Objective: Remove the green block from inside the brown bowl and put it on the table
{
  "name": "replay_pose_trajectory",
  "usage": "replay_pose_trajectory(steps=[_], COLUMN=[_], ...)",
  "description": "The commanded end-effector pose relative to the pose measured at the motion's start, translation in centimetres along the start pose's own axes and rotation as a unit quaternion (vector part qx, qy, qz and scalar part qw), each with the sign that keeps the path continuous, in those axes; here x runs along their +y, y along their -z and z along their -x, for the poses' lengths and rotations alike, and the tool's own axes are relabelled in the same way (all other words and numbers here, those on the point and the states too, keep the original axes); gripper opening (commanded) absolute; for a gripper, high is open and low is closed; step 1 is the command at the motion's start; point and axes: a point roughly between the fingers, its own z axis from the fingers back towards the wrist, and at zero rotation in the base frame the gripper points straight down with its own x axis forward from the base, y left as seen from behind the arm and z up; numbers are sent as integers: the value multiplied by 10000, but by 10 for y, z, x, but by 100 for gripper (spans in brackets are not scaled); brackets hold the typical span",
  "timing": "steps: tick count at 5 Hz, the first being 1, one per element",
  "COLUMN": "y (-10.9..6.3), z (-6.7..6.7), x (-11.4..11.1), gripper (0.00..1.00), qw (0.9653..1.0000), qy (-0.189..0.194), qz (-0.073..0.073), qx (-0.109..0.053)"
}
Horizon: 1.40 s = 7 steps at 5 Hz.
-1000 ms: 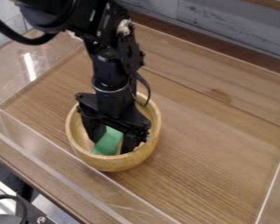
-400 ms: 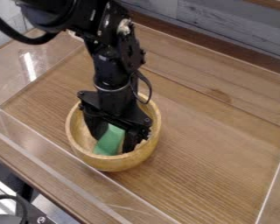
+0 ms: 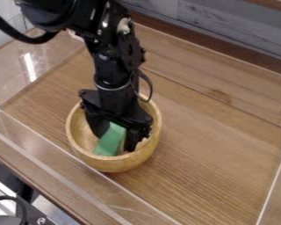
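The brown bowl (image 3: 137, 156) sits on the table (image 3: 213, 141) toward the front left. Inside it lies the green block (image 3: 111, 140), leaning against the bowl's inner wall, partly hidden by the gripper. My black gripper (image 3: 115, 134) points straight down into the bowl. Its jaws stand open on either side of the block, and I cannot tell whether the fingers touch it.
Clear acrylic walls (image 3: 38, 145) edge the tabletop on all sides. The black arm (image 3: 102, 44) rises up and to the left from the bowl. Bare wood-grain surface lies to the right of and behind the bowl.
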Motion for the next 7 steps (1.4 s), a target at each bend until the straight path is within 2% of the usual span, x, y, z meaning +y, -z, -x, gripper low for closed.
replay_pose_trajectory(steps=[1, 2, 5, 7], y=[5, 5, -4, -14], z=[1, 0, -7, -11], x=[4, 3, 2, 2], gripper=[100, 0, 0, 0], qw=[10000, 10000, 9999, 9997], qy=[-21, -1, -66, -156], qz=[21, 23, 103, 189], qx=[46, 43, 28, -37])
